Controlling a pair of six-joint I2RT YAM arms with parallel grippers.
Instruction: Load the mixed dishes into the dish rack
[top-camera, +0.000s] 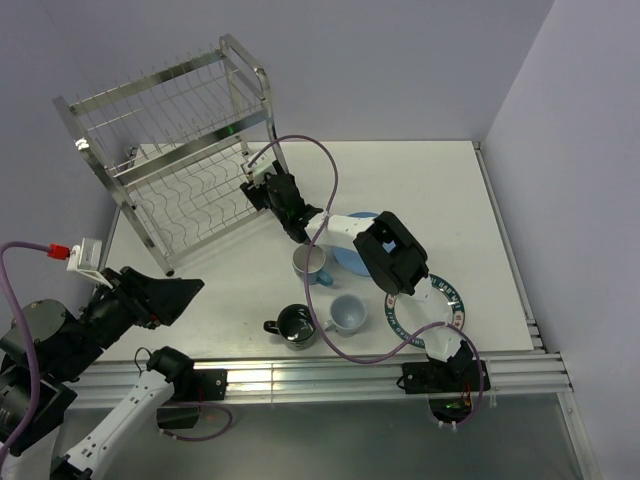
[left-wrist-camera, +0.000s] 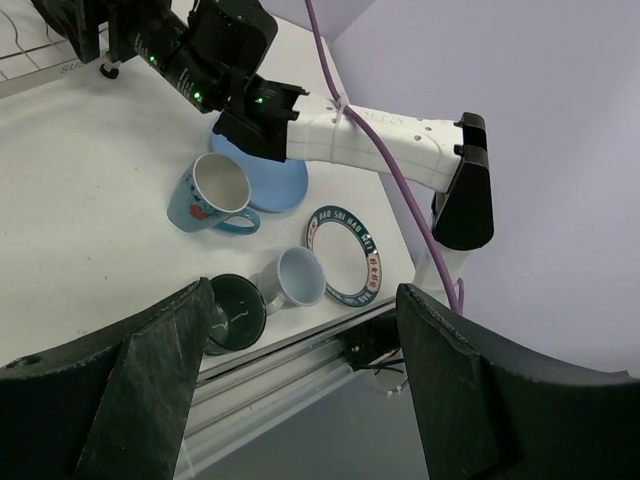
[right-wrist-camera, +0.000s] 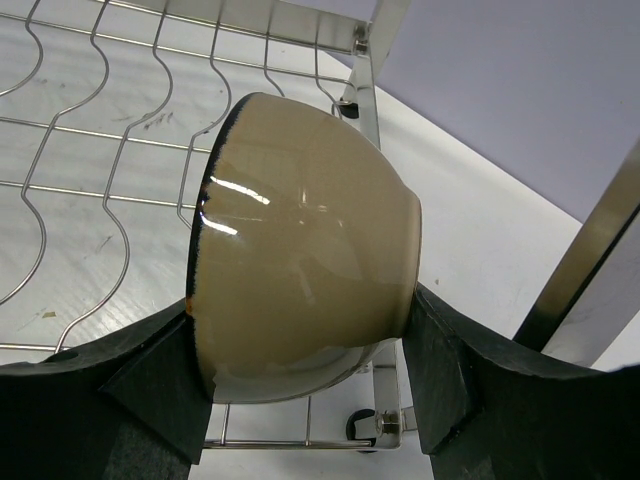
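Observation:
My right gripper (right-wrist-camera: 305, 352) is shut on the black-and-tan bowl (right-wrist-camera: 300, 240). It holds the bowl tilted on its side, rim to the left, over the right front corner of the dish rack's wavy lower shelf (right-wrist-camera: 100, 150). In the top view this gripper (top-camera: 260, 184) is at the dish rack (top-camera: 170, 140). The blue mug (top-camera: 310, 263), dark mug (top-camera: 296, 325), pale cup (top-camera: 348, 313), light-blue plate (top-camera: 352, 258) and white lettered plate (top-camera: 447, 300) stand on the table. My left gripper (top-camera: 188, 290) is open and empty, left of the mugs; its fingers (left-wrist-camera: 150, 370) frame them.
The right arm (top-camera: 390, 250) reaches over the light-blue plate and part of the white plate. A purple cable (top-camera: 330, 180) loops above the table. The table's near edge rail (top-camera: 330, 375) runs just in front of the dark mug. Walls close the back and right.

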